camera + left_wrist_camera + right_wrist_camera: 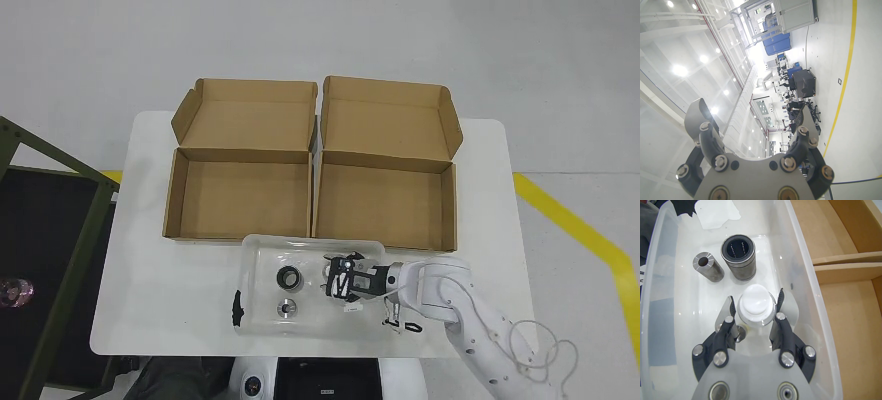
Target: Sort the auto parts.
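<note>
A clear plastic bin (262,245) at the table's front holds the parts. In the right wrist view a dark ringed linear bearing (739,256) and a smaller steel sleeve (708,267) stand upright in the bin (806,279). A white plastic part (756,309) stands closer. My right gripper (756,294) is open and straddles the white part, one pad touching it and the other a little apart. From above, the right gripper (340,280) is inside the bin, right of the bearing (290,278) and sleeve (288,308). My left gripper (751,106) is open, holds nothing and points out across the room.
Two open cardboard boxes, left (240,200) and right (385,205), stand side by side behind the bin. A small round metal piece (742,332) lies under one right finger. A black piece (237,308) sits at the bin's left edge. Bare table lies to the left.
</note>
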Action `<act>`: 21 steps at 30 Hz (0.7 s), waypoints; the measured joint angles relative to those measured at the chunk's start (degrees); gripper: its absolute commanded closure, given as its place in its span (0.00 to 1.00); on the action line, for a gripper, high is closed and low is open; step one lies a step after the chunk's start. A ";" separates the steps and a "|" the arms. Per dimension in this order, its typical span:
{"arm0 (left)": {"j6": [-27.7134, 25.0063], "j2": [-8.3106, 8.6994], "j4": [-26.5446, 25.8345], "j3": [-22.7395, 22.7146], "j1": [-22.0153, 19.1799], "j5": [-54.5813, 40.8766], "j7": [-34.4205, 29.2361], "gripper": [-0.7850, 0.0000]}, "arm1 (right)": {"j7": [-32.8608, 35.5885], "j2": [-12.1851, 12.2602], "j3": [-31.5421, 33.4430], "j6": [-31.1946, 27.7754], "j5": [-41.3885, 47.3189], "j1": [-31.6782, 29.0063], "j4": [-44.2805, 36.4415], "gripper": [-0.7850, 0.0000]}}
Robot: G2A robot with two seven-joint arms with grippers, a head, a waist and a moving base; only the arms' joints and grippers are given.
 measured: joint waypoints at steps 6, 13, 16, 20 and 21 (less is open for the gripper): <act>0.00 0.00 0.00 0.00 0.00 0.00 0.00 0.00 | -0.21 -0.04 -0.91 -0.36 1.25 1.24 0.56 1.00; 0.00 0.00 0.00 0.00 0.00 0.00 0.00 0.00 | -1.89 0.33 -0.44 -3.25 5.60 1.11 -1.92 1.00; 0.00 0.00 0.00 0.00 0.00 0.00 0.00 0.00 | -2.74 0.62 0.47 -4.09 7.56 0.64 -3.68 1.00; 0.00 0.00 0.00 0.00 0.00 0.00 0.00 0.00 | -4.26 1.04 1.86 -5.43 9.22 0.27 -6.39 1.00; 0.00 0.00 0.00 0.00 0.00 0.00 0.00 0.00 | -4.99 1.15 2.30 -5.74 9.57 0.13 -7.18 1.00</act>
